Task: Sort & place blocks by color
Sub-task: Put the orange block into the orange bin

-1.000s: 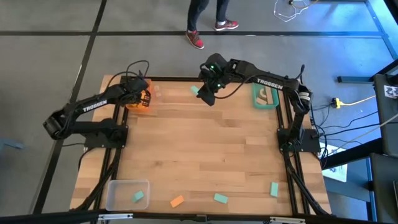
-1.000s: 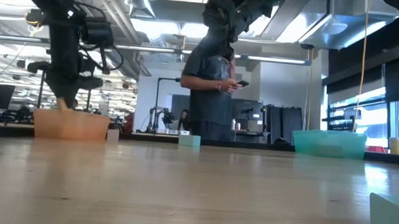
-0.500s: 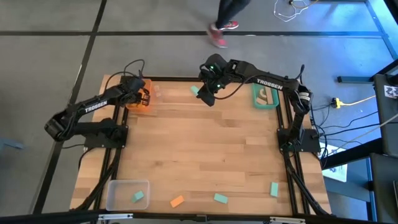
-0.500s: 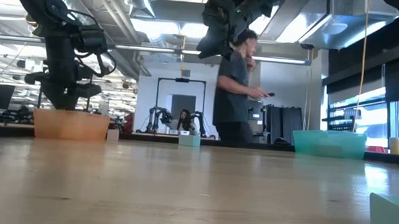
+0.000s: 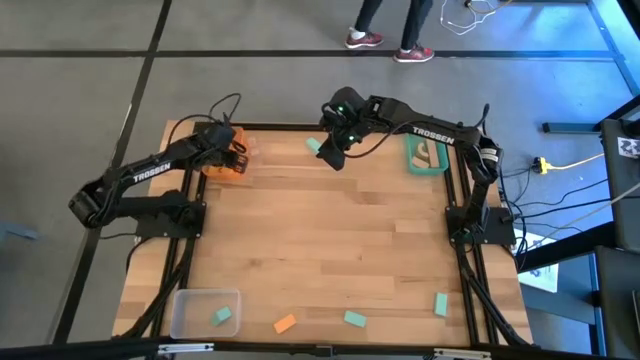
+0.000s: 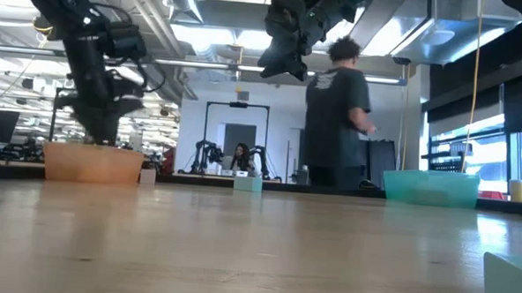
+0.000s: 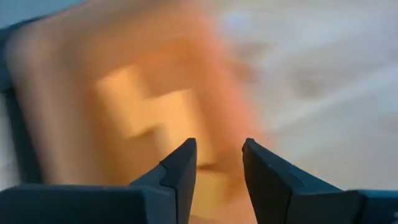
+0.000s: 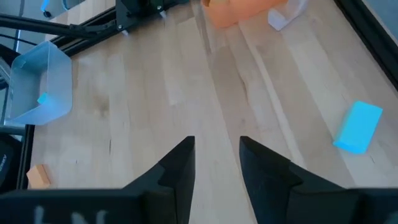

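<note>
Arms: two, black, jointed, white TROSSEN lettering
Cables: black, looping off each arm
Fingers (image 7: 177,174): dark, flat-faced

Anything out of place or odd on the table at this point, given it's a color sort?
One thing stands out: a teal block lies inside the clear bin at the near left corner, while the teal bin sits at the far right. Other teal blocks and an orange block lie loose along the near edge, unsorted.
</note>
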`<action>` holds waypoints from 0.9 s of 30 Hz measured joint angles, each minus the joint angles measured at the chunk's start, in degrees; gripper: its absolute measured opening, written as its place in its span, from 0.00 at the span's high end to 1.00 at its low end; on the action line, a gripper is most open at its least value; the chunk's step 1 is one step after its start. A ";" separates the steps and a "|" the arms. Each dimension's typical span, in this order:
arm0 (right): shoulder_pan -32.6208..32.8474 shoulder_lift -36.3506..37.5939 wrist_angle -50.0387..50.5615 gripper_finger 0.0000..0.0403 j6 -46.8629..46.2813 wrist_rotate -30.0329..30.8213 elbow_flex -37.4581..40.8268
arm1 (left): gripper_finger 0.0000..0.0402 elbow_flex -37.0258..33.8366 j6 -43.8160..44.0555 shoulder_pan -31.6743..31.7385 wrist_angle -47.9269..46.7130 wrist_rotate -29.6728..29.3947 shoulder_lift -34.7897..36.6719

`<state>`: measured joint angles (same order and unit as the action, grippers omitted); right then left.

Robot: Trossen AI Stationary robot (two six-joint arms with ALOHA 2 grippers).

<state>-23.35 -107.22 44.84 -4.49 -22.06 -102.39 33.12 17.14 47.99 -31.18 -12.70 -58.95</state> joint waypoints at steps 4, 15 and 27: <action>0.00 0.00 2.14 0.69 0.04 -0.32 0.00 | 0.70 2.33 -3.20 -3.60 0.01 12.14 2.56; 0.02 -0.02 7.59 0.69 8.55 -0.53 0.00 | 0.70 4.62 -3.18 -14.13 -0.95 42.22 11.04; 0.04 -0.02 20.46 0.69 25.40 -17.86 0.02 | 0.70 4.62 1.31 -31.06 -3.10 27.80 16.45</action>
<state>-23.31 -107.24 65.30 20.90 -39.93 -102.37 37.74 18.45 16.93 -34.28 15.10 -42.50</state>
